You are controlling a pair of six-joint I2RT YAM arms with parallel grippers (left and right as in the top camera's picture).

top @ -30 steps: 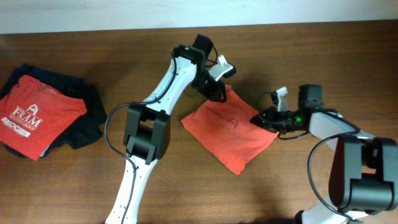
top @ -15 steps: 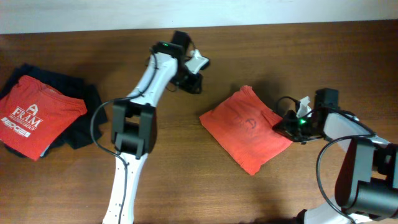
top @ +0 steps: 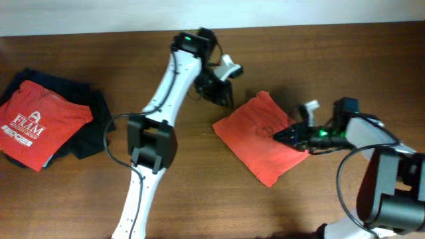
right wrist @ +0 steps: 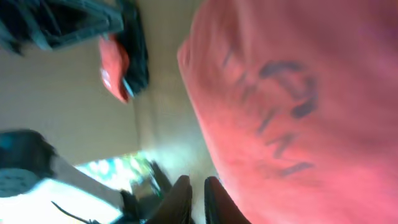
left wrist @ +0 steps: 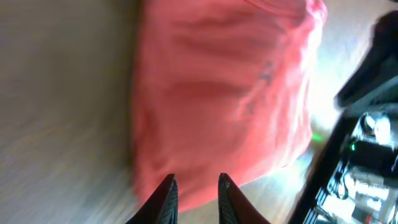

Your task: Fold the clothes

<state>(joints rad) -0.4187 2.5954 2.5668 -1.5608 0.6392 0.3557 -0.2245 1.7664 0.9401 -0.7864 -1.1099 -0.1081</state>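
"FRAM" read on folded red shirt [top: 40, 123], far from left gripper [left wrist: 196, 183]: slightly parted, empty, beside orange-red T-shirt [top: 259, 143]; right gripper [right wrist: 196, 182] hold undetermined.

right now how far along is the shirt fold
Mostly done: the shirt lies folded into a compact rectangle. In hand: left gripper near its upper-left edge, right gripper over its right edge. Left: perhaps a final tidy, then arms clear.
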